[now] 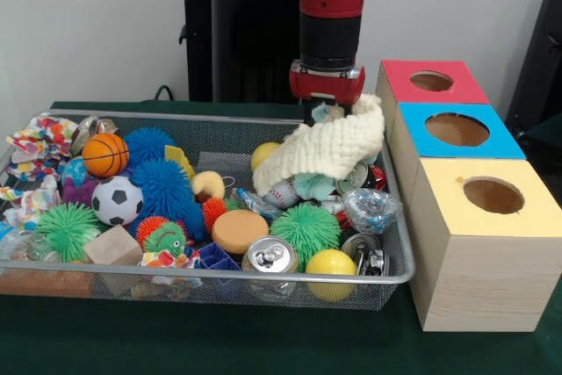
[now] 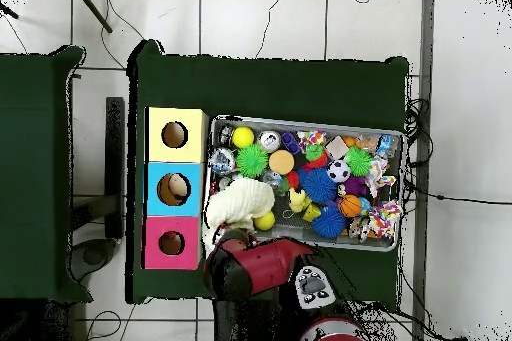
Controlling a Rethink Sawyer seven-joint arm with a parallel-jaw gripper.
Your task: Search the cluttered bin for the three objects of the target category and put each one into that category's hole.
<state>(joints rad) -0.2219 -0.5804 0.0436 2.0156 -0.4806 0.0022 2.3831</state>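
Observation:
The wire mesh bin (image 1: 263, 280) holds a jumble of balls, cans, cloths and blocks; it also shows in the overhead view (image 2: 300, 120). My gripper (image 1: 332, 113) hangs over the bin's far right corner, next to the boxes. It is shut on a cream knitted cloth (image 1: 325, 151), which drapes from it down onto the clutter. The cloth hides the fingertips. In the overhead view the cloth (image 2: 240, 202) lies at the bin's corner beside the blue box, and the red arm (image 2: 250, 262) covers the gripper.
Three wooden boxes with round holes stand right of the bin: red top (image 1: 430, 82), blue top (image 1: 457, 131), yellow top (image 1: 492, 197). In the bin are a basketball (image 1: 105, 154), a soccer ball (image 1: 117, 200), a green spiky ball (image 1: 305, 230) and a can (image 1: 270, 256).

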